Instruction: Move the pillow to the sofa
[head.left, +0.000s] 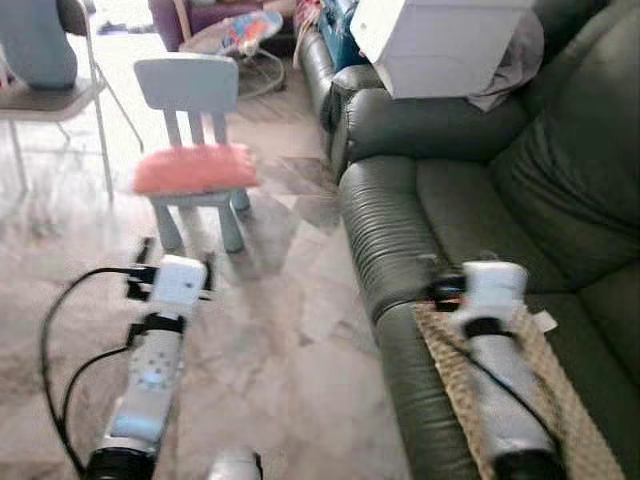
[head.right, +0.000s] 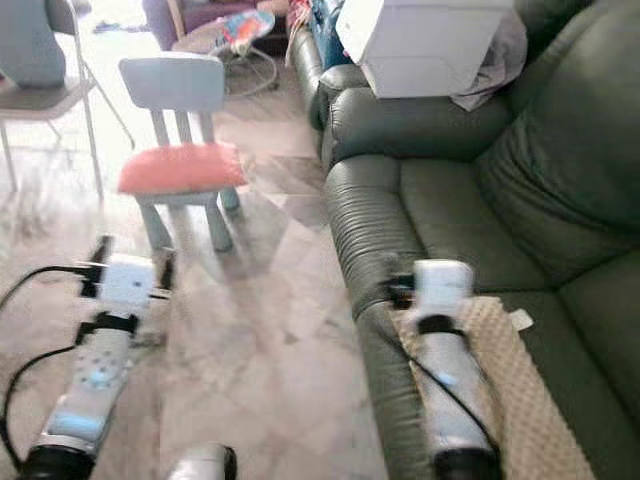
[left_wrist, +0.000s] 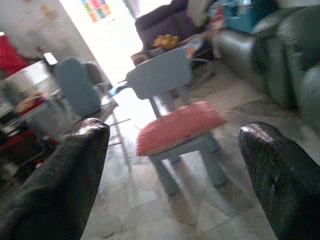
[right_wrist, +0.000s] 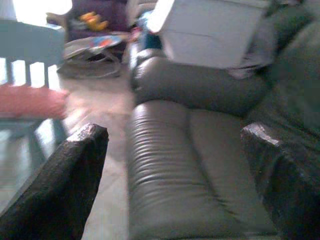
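A coral-pink pillow (head.left: 195, 168) lies flat on the seat of a small light-blue child's chair (head.left: 187, 82), out on the tiled floor left of the dark green leather sofa (head.left: 450, 200). My left gripper (head.left: 175, 255) hovers over the floor just short of the chair, open and pointing at the pillow (left_wrist: 180, 126), with nothing between its fingers (left_wrist: 75, 165). Over the front edge of the sofa seat, my right gripper (head.left: 487, 262) is open and empty. The right wrist view looks along the sofa cushion (right_wrist: 165, 160), with the pillow (right_wrist: 30, 100) off to one side.
A white box (head.left: 440, 40) and grey cloth rest on the sofa's far armrest. A beige knobbly cover (head.left: 560, 400) drapes the near sofa seat under my right arm. A grey folding chair (head.left: 50, 90) stands far left, and a baby bouncer (head.left: 245, 35) sits behind the small chair.
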